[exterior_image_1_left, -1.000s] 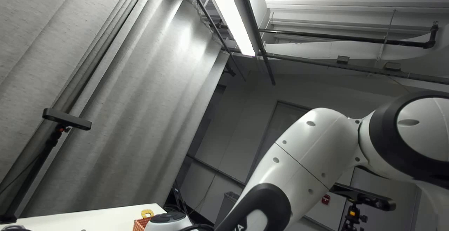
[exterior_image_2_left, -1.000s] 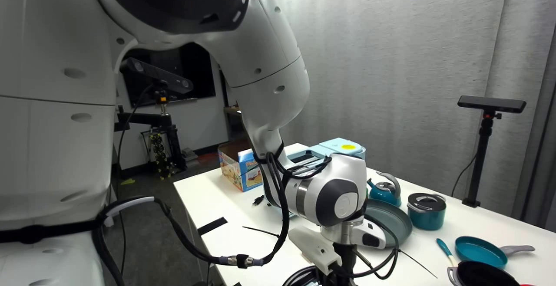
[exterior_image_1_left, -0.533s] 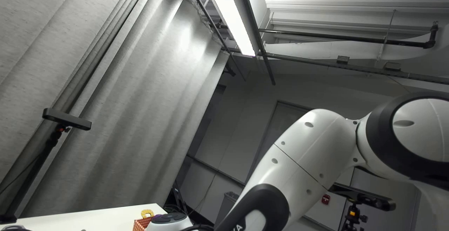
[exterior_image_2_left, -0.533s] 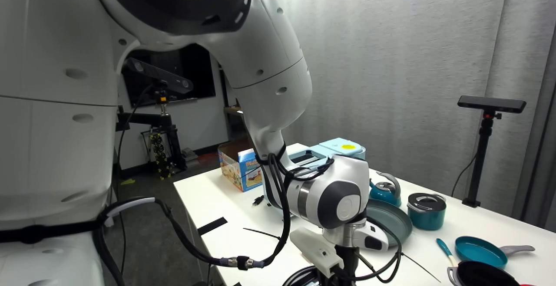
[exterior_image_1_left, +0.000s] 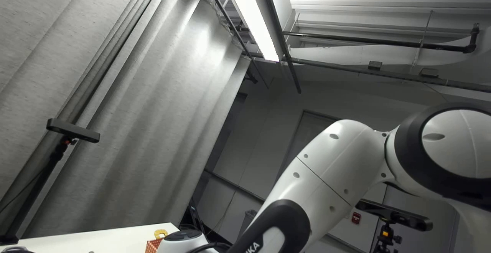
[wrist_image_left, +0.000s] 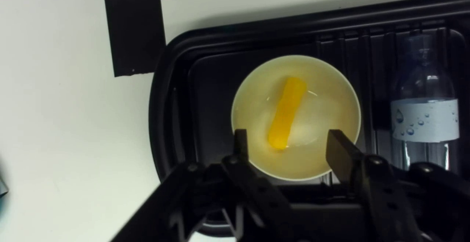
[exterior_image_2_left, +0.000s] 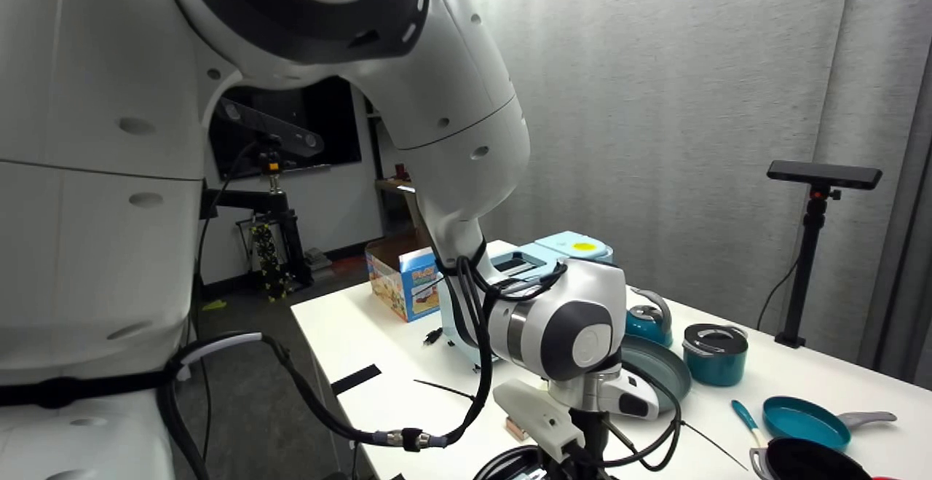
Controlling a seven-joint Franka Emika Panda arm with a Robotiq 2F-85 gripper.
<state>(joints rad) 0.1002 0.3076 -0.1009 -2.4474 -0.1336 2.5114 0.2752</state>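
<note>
Gripper (wrist_image_left: 287,141) stood spread and unloaded over the cream bowl (wrist_image_left: 328,113) in the black tray (wrist_image_left: 159,124). Inside the bowl lay a yellow stick (wrist_image_left: 286,113), apparently light, perhaps slightly soft; its middle, pinched gently across the narrow width, looked the safest hold.

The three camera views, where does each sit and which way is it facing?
Exterior view: apparently low, tilted upward at curtain and ceiling light; arm at lower right.
Exterior view: close by the arm, which fills its left, facing the table and teal pot.
Wrist view: wrist-mounted, facing down on bowl in black tray; open claw shows.
Both exterior views share arm, curtain and table.
</note>
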